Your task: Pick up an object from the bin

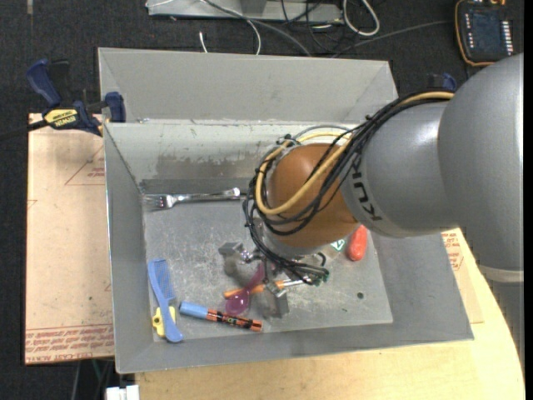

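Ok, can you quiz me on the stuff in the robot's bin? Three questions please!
1. What colour is the comb? A red, B blue, C green.
2. True or false: the fork lies apart from the comb.
3. Fill in: in this view, the pen lies to the ____ of the comb.

Key: 1 B. 2 true. 3 right.

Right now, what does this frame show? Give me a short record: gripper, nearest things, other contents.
gripper: over the middle of the bin floor
nearest: purple piece, marker just in front
left: blue comb by the left wall
back: fork near the back wall
right: orange piece beside the arm
held: cannot tell
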You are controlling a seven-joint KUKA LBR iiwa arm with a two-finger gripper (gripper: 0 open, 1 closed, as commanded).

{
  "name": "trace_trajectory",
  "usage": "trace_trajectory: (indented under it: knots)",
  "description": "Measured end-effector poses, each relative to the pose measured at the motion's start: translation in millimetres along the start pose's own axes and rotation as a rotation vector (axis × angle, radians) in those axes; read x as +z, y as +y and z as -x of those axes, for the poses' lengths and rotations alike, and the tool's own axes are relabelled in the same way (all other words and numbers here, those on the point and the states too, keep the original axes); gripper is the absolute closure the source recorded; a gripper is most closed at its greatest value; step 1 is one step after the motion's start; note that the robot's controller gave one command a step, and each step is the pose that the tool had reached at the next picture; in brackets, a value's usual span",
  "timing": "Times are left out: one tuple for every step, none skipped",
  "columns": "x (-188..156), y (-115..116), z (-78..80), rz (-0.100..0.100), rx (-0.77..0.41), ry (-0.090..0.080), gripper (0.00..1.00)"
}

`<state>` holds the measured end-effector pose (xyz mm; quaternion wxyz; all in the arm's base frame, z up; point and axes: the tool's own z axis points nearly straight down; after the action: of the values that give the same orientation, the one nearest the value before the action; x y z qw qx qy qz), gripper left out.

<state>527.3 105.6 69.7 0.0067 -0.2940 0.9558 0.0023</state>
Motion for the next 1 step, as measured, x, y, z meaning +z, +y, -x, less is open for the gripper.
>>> trace_trajectory:
  knots:
    - [-1.0, -32.9, 17.6, 0.004, 0.129, 0.010, 1.00]
